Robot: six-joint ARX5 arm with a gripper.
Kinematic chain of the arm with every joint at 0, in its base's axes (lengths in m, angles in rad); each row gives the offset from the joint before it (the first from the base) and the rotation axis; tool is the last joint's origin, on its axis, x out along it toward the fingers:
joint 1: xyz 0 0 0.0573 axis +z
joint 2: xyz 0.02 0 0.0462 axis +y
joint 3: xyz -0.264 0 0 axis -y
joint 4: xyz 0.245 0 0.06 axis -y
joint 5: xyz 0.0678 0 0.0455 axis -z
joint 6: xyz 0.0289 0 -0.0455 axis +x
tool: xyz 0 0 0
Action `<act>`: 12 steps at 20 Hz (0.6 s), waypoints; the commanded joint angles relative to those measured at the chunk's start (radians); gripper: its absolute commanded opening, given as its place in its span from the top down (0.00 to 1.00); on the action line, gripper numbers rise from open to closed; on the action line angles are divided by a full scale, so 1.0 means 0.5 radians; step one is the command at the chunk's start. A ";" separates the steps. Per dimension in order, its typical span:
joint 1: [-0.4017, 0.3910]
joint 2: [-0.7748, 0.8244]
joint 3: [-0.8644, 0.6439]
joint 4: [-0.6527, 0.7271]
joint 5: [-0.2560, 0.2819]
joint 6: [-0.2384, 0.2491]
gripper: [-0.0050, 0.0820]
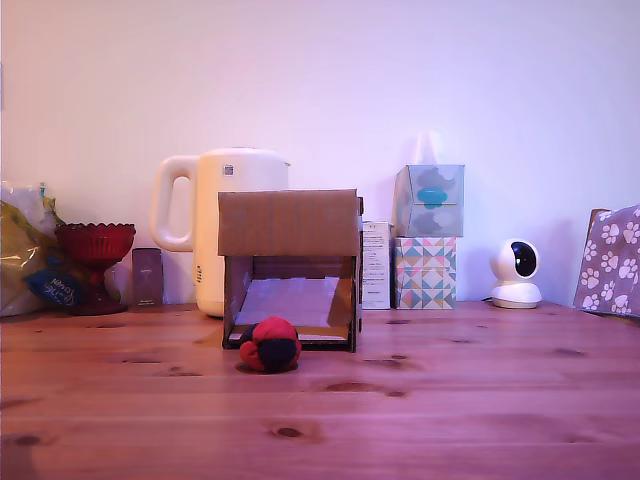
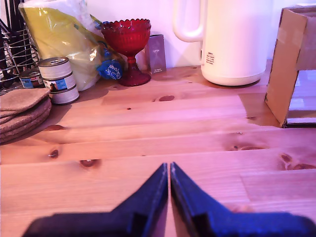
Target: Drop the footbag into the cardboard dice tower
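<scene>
1. Exterior view: the brown corrugated cardboard dice tower [image 1: 289,268] stands mid-table, its lower front opening showing only a pale sloped ramp.
2. The small red-and-navy soft footbag [image 1: 269,344] lies on the wooden table [image 1: 450,400] at the tower's seven o'clock, a little in front of its front edge.
3. Wrist view: the dark blue gripper [image 2: 169,170] has its jaws together, empty, above bare wood.

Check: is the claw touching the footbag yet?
Apart. The wrist view shows the claw shut over bare wooden table, nothing between its tips. The exterior view shows the footbag alone before the cardboard dice tower, no arm near.
</scene>
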 commanded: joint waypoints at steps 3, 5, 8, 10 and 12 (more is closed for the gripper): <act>0.004 -0.020 -0.034 -0.021 0.054 -0.114 0.97; 0.004 -0.020 -0.034 -0.021 0.055 -0.115 0.97; 0.004 -0.020 -0.032 0.031 0.086 -0.149 0.97; 0.003 -0.020 0.021 0.187 0.222 -0.224 0.97; 0.002 -0.018 0.127 0.227 0.357 -0.304 0.97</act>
